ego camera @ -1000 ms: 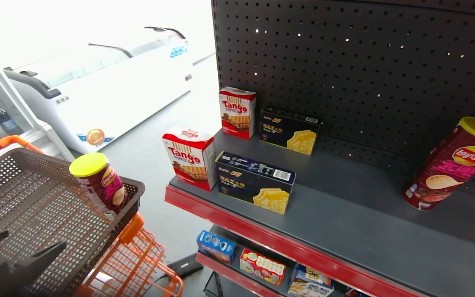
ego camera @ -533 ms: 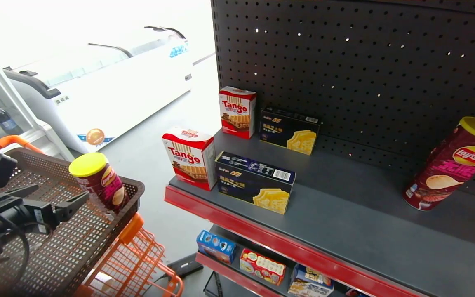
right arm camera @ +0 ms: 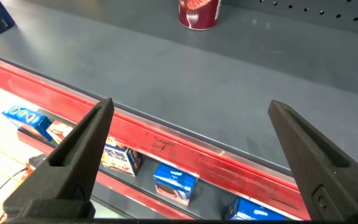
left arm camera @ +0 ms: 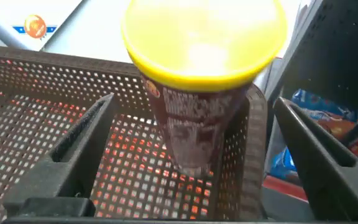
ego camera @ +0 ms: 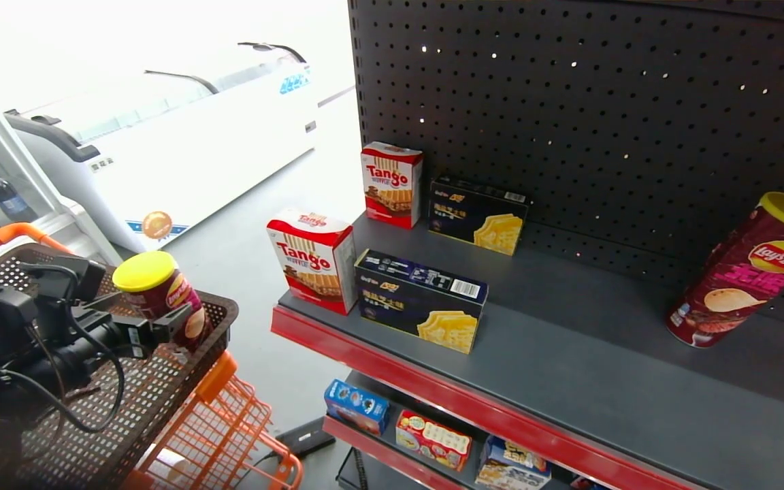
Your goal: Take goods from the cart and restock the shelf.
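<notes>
A maroon chip can with a yellow lid (ego camera: 160,296) stands in the far corner of the brown perforated basket (ego camera: 92,422) on the orange cart (ego camera: 222,435). My left gripper (ego camera: 155,304) is open, one finger on each side of that can (left arm camera: 197,93), not closed on it; in the left wrist view the left gripper (left arm camera: 192,102) straddles the can below its lid. A second chip can (ego camera: 746,272) stands upright in front of the pegboard on the grey shelf (ego camera: 569,354). My right gripper (right arm camera: 191,106) hangs open over the shelf's red front edge (right arm camera: 185,149), with that can (right arm camera: 199,12) beyond it.
Two red-and-white wafer boxes (ego camera: 312,258) (ego camera: 392,184) and two dark blue biscuit boxes (ego camera: 422,299) (ego camera: 477,214) fill the shelf's left part. Bare shelf lies between them and the upright can. Snack packs (ego camera: 433,439) sit on the lower shelf. A white freezer (ego camera: 181,150) stands behind the cart.
My left gripper has come down from above the basket's near side and travelled forward to the chip can, ending with its open fingers around it. The can and the shelf goods have not moved.
</notes>
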### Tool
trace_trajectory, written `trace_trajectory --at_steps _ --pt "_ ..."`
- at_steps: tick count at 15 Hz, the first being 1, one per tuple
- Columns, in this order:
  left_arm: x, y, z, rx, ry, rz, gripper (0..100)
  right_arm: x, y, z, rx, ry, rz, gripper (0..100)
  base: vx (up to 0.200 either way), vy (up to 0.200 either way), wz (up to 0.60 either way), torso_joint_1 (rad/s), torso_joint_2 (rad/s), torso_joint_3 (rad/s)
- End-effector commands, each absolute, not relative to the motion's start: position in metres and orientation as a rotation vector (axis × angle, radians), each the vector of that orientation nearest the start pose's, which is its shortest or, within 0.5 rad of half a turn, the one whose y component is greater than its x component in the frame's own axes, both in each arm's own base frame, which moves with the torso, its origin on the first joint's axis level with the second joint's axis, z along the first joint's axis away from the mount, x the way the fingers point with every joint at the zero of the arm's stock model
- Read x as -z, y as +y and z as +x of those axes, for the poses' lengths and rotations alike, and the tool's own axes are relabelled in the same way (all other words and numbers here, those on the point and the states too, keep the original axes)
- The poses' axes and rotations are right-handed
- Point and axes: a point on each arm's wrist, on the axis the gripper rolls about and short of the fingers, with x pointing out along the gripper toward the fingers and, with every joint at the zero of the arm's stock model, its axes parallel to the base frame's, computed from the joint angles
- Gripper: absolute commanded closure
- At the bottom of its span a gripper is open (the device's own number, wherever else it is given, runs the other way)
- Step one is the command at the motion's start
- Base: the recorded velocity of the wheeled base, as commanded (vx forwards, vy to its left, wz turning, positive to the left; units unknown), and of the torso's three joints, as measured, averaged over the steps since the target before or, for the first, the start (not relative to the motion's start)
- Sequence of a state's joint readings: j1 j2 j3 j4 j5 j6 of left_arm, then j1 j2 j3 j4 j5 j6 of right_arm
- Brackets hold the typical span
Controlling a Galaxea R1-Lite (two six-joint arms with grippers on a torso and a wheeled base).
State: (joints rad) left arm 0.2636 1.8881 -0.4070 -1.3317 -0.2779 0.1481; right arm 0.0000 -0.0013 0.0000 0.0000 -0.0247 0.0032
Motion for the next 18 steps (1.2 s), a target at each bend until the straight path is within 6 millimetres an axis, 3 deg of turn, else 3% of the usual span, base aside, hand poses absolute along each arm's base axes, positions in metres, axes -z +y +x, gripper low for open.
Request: trace_trajectory --at_steps 1,5,6,8,15,17,18 --pt "-0.078 0.073 0.302 0.033 0.159 0.103 0 -0.075 -0.001 -0.023 0.025 0.000 0.003 0 0.000 0.000 0.00 0.000 0.00 0.000" --pt "-0.069 0.076 0.319 0.036 0.135 0.110 0 -0.075 -0.001 -0.023 0.025 0.000 0.003 0 0.000 0.000 0.00 0.000 0.00 0.000" --pt "-0.069 0.074 0.324 0.044 0.114 0.114 100 -0.075 -0.001 -0.023 0.025 0.000 0.003 0 0.000 0.000 0.00 0.000 0.00 0.000" --pt "-0.076 0.073 0.332 0.049 0.078 0.124 100 -0.075 -0.001 -0.023 0.025 0.000 0.003 0 0.000 0.000 0.00 0.000 0.00 0.000" --pt "-0.080 0.070 0.332 0.052 0.059 0.130 100 -0.075 -0.001 -0.023 0.025 0.000 0.005 0 0.000 0.000 0.00 0.000 0.00 0.000" --pt "-0.099 0.070 0.327 0.012 0.010 0.156 100 -0.075 -0.001 -0.023 0.025 0.000 0.003 0 0.000 0.000 0.00 0.000 0.00 0.000" --pt "-0.126 0.069 0.319 -0.009 -0.059 0.162 100 -0.075 -0.001 -0.023 0.025 0.000 0.003 0 0.000 0.000 0.00 0.000 0.00 0.000"
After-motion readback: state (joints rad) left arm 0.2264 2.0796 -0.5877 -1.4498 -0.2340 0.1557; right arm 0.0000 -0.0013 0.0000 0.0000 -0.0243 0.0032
